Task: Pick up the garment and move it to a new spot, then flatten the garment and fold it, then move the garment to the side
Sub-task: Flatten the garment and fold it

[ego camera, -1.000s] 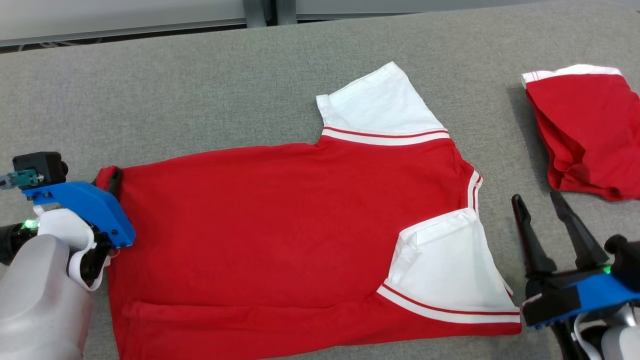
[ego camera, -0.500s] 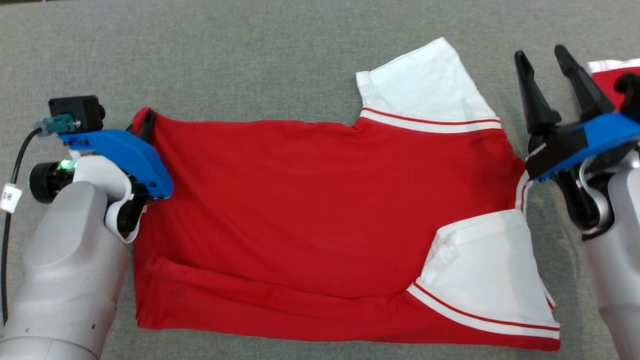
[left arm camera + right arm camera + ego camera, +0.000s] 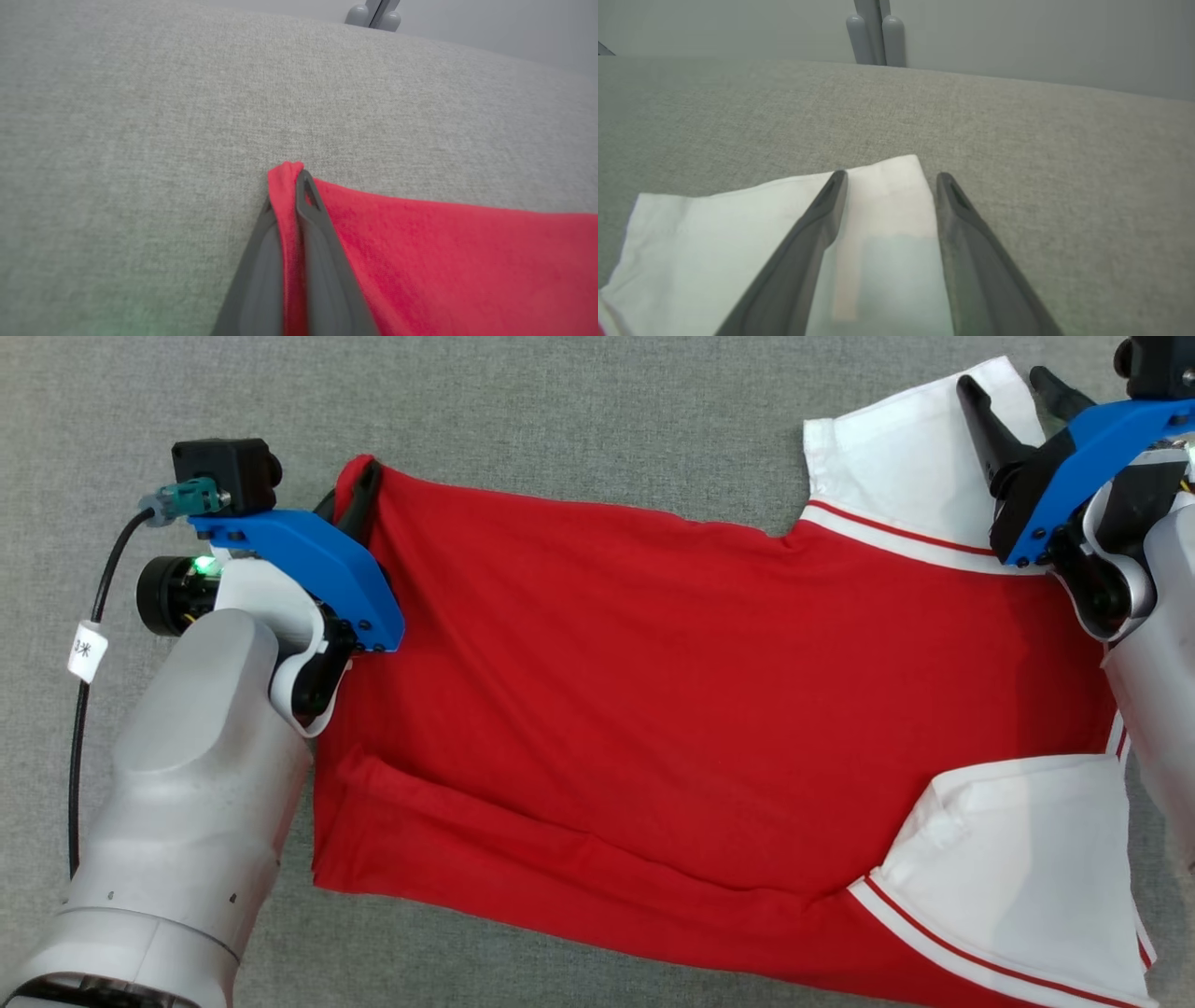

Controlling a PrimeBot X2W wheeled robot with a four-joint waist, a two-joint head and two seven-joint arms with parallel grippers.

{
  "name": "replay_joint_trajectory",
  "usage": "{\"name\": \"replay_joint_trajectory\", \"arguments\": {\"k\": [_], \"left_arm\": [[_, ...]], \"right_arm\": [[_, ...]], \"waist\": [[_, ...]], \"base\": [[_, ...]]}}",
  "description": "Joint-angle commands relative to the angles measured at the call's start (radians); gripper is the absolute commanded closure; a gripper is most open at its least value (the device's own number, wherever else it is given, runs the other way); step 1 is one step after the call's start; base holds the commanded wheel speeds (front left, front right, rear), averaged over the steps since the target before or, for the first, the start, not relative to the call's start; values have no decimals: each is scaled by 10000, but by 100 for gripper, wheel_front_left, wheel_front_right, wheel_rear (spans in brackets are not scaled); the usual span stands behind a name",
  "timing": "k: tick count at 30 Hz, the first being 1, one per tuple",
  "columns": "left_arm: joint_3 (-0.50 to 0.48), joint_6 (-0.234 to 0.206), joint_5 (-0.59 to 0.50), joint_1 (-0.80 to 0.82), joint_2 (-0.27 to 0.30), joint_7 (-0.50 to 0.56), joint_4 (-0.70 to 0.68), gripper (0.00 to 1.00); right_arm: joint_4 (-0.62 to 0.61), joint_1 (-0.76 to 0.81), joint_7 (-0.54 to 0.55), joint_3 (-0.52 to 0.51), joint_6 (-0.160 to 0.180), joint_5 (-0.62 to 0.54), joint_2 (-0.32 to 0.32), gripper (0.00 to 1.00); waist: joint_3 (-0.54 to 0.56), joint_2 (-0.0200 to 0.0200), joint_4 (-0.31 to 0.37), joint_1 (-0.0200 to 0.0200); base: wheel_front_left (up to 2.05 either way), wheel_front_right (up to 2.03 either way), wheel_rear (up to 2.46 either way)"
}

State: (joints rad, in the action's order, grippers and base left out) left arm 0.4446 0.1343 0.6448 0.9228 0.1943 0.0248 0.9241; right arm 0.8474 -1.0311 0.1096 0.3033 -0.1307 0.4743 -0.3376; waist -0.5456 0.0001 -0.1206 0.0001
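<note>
The garment (image 3: pixel 672 663), a red shirt with white sleeves, lies spread on the grey table (image 3: pixel 560 420). My left gripper (image 3: pixel 359 490) is at its far left hem corner, shut on a pinch of red cloth. In the left wrist view the two dark fingers (image 3: pixel 317 242) clamp that red corner (image 3: pixel 287 186) between them. Over the far white sleeve (image 3: pixel 896 457) my right gripper (image 3: pixel 1008 387) stands open. In the right wrist view its tips (image 3: pixel 892 176) straddle the end of that sleeve (image 3: pixel 714 233) with nothing gripped. The near white sleeve (image 3: pixel 1018 859) lies folded onto the red body.
Bare grey table cloth surrounds the shirt on the far and left sides. A black cable with a white tag (image 3: pixel 86 651) hangs by my left wrist. Beyond the table's far edge are a pale wall and a grey post (image 3: pixel 875 32).
The head camera has tilted down and turned. My left gripper has shut on the hem corner. My right gripper has travelled from beside the collar to over the far white sleeve, still open.
</note>
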Motion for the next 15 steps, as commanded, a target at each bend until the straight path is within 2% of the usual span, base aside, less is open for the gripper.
{"name": "replay_joint_trajectory", "arguments": {"k": [1,5,6,7,8,14,15], "left_arm": [[187,-75,120,-227,89,90,307,100],[513,-70,446,-217,87,107,254,100],[578,-70,515,-222,98,93,245,100],[646,-70,581,-235,110,78,245,100],[707,-65,655,-263,129,75,259,100],[878,-61,931,-398,441,-554,142,100],[878,-61,931,-398,441,-554,142,100]], "right_arm": [[382,-347,110,217,0,133,-58,0],[953,-629,315,723,0,516,9,0],[1029,-665,349,849,0,647,31,51],[1072,-702,322,972,0,755,24,66],[1075,-721,236,1113,0,838,5,100],[511,-508,-1377,1730,0,1222,-376,100],[511,-508,-1377,1730,0,1222,-376,100]], "waist": [[-48,-1,-59,-1],[-101,-1,-65,-1],[-105,-1,-56,-1],[-98,-1,-47,-1],[-77,-1,-27,-1],[324,-1,134,-1],[324,-1,134,-1]], "base": [[0,0,0],[0,0,0],[0,0,0],[0,0,0],[0,0,0],[0,0,0],[0,0,0]]}}
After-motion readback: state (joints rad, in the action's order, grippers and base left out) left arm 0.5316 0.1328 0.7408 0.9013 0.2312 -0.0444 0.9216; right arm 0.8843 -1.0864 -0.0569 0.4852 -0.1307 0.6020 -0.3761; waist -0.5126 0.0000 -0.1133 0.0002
